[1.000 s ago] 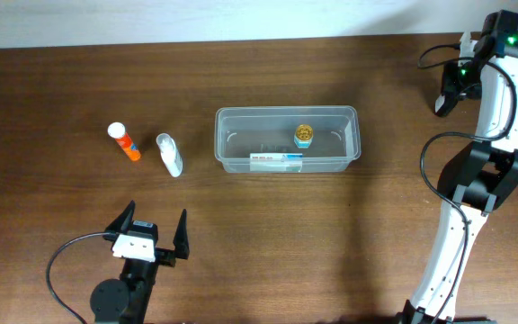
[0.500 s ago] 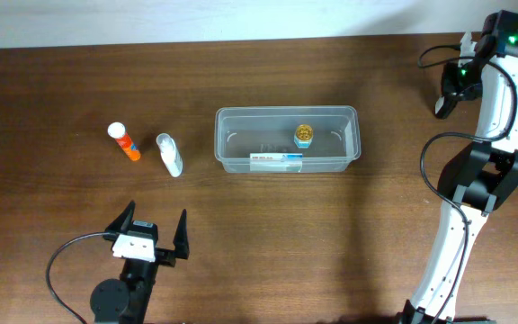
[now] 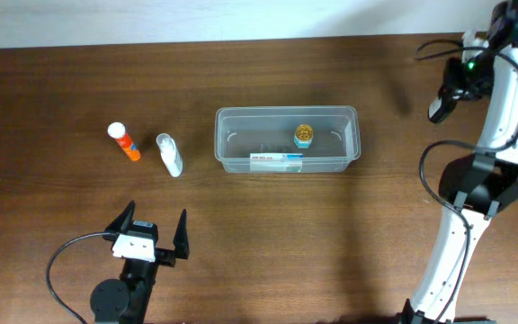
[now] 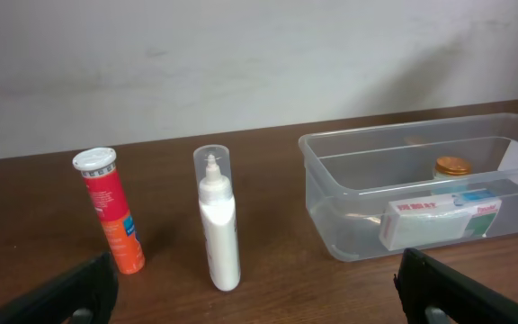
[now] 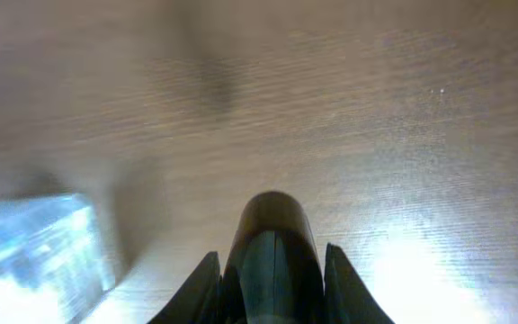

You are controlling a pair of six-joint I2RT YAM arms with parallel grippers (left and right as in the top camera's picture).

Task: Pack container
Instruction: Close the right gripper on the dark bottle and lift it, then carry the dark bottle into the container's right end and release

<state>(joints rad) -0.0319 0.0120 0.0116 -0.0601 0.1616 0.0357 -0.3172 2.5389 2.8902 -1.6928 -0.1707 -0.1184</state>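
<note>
The clear plastic container (image 3: 286, 139) sits mid-table and holds a small gold-capped bottle (image 3: 304, 135) and a white box (image 3: 275, 161). It also shows in the left wrist view (image 4: 421, 193) and blurred in the right wrist view (image 5: 34, 252). An orange tube with a white cap (image 3: 123, 141) and a white bottle with a clear cap (image 3: 169, 154) lie to its left; both show in the left wrist view, the tube (image 4: 111, 211) and the bottle (image 4: 218, 220). My left gripper (image 3: 151, 236) is open and empty near the front edge. My right gripper (image 3: 437, 106) is partly open and empty, raised at the far right.
The brown wooden table (image 3: 268, 243) fills the overhead view. A pale wall runs along the table's far edge (image 3: 241, 18). The right arm's white links and black cables (image 3: 475, 180) stand along the right side.
My right gripper has shifted slightly at the far right, its wrist swinging up and outward. The left arm and the objects have not moved.
</note>
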